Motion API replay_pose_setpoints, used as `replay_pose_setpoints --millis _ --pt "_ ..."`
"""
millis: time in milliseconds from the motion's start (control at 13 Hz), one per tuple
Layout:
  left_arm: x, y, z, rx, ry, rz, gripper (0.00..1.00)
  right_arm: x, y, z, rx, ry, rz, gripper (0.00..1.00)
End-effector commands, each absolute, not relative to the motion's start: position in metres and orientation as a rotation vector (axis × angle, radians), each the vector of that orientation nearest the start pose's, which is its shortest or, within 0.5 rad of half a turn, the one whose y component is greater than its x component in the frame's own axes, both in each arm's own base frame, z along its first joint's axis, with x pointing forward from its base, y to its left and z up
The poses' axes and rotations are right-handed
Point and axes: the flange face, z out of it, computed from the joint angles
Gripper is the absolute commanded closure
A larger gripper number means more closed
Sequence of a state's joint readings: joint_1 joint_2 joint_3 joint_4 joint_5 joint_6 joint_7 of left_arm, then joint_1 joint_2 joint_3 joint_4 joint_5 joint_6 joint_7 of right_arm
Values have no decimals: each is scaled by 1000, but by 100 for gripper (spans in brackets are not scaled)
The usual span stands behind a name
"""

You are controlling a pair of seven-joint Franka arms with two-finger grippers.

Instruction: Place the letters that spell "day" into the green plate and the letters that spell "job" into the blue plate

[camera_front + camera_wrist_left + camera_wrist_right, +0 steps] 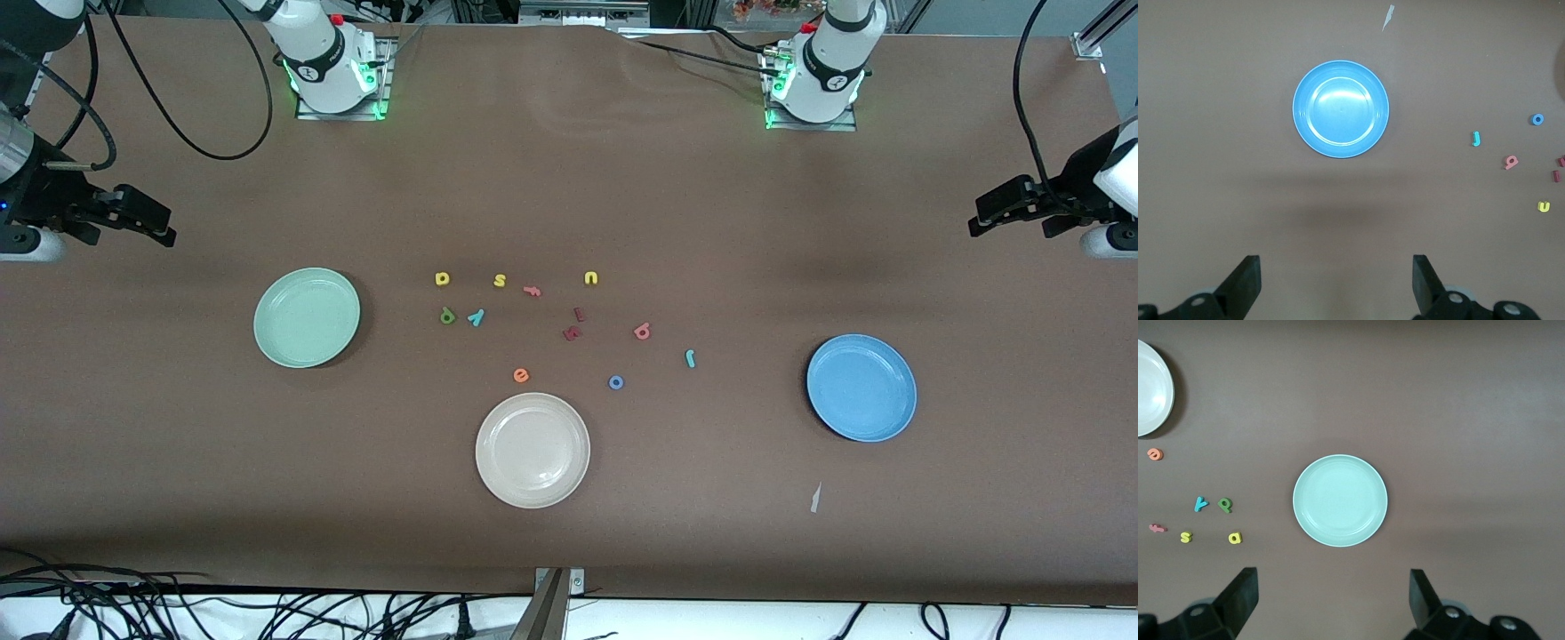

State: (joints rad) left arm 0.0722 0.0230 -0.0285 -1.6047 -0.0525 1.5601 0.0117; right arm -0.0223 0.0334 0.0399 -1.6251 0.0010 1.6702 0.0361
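Between the white and blue plates on the worktop, the blue o (615, 382) and teal j (690, 358) are lying loose, neighbouring the pink-red b (642, 332). Farther up, the dark green d (447, 316) and teal y (476, 316) are almost touching, so pinching one is risking dragging the other. Both the left claw (985, 218) and right claw (153, 225) are hanging open, empty, at the worktop's ends.

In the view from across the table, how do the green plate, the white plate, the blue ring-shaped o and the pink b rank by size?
1. White plate, looking slightly largest, though it lies nearest the camera, so it may match the next.
2. Green plate.
3. Pink b and blue o: both tiny, too alike to rank.
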Motion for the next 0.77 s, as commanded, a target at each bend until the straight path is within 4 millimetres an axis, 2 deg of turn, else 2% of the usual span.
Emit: replay_pose_setpoints --millis 0,692 --pt "555 17 596 -3212 -59 115 0 569 8 589 -3149 20 -24 0" --pt "555 17 594 -3212 -49 122 0 567 10 589 -3153 15 -15 0"
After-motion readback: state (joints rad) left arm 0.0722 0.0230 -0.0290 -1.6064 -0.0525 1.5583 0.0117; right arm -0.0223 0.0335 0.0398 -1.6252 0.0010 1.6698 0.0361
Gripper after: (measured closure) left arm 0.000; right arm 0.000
